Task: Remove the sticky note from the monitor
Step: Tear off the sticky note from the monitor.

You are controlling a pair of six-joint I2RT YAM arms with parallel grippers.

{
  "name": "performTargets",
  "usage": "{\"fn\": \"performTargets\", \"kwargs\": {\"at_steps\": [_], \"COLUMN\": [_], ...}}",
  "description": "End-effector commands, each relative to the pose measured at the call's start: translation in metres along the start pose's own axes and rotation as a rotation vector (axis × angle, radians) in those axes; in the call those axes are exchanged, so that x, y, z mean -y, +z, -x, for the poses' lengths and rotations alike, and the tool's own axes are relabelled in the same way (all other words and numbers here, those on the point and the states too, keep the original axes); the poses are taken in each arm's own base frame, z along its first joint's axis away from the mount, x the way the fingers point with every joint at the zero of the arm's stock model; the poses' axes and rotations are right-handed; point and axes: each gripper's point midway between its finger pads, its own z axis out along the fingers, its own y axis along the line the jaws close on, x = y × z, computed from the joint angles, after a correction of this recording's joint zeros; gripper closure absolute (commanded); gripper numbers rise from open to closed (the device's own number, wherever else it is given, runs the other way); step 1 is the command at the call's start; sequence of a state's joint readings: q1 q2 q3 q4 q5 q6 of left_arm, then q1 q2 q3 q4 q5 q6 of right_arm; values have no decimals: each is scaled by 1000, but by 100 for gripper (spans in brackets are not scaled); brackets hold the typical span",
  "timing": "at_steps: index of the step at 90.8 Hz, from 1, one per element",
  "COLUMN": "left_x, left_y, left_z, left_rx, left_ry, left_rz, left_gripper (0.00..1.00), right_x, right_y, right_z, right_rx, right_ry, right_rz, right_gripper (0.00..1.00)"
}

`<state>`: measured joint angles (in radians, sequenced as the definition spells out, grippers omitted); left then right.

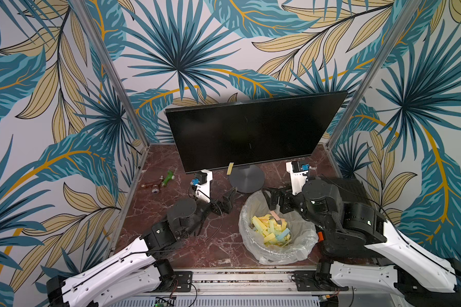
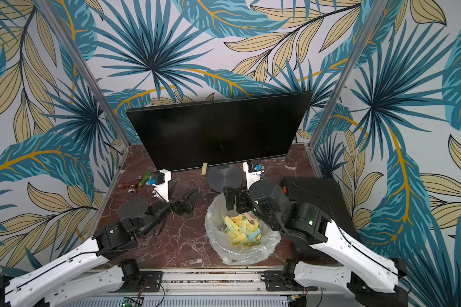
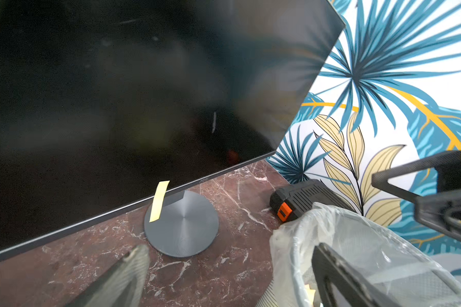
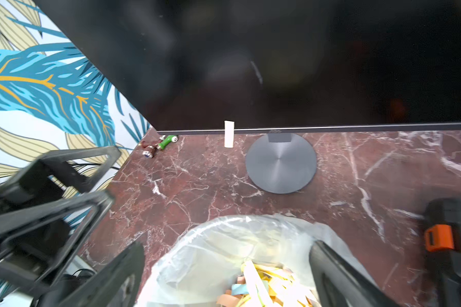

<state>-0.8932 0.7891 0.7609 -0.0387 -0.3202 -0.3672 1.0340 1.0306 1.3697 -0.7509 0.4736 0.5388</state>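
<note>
The monitor [image 1: 250, 133] stands at the back on its round grey foot [image 1: 246, 178], screen dark. A narrow yellow sticky note [image 1: 230, 168] hangs from the lower bezel just left of the foot, seen also in the wrist views [image 3: 159, 201] [image 4: 229, 133]. My left gripper [image 1: 225, 199] is high over the table, in front of the note and apart from it, open and empty [image 3: 232, 287]. Over the back rim of the bin, my right gripper [image 1: 277, 202] is open with nothing between its fingers [image 4: 228, 281].
A bin [image 1: 244, 212] lined with clear plastic holds several coloured paper strips [image 1: 270, 230] between the arms. A black ribbed box [image 1: 351, 186] with an orange latch lies at the right. A green-handled tool [image 1: 168, 177] lies at the back left.
</note>
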Motion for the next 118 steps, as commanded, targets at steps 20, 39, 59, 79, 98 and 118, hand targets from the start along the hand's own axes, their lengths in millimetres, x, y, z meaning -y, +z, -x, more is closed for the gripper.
{"fn": "performTargets", "kwargs": {"at_steps": [20, 39, 59, 79, 98, 118], "left_x": [-46, -60, -75, -85, -89, -93], "left_y": [18, 31, 43, 62, 85, 112], "left_z": [-43, -69, -93, -113, -126, -137], "left_rx": [8, 21, 27, 33, 91, 81], "left_ry": [-217, -258, -253, -265, -259, -197], "left_rz": [5, -21, -41, -99, -157, -162], "left_gripper": [0, 0, 0, 0, 0, 0], "right_x": [-52, -68, -76, -77, -76, -71], "right_y": [33, 53, 64, 67, 66, 63], "right_z": [5, -3, -11, -14, -14, -14], "right_rx": [-36, -72, -99, -110, -113, -119], "right_ry": [-6, -2, -1, 0, -1, -6], "right_rz": [139, 167, 184, 185, 176, 159], "right_gripper": [1, 1, 1, 0, 1, 1]}}
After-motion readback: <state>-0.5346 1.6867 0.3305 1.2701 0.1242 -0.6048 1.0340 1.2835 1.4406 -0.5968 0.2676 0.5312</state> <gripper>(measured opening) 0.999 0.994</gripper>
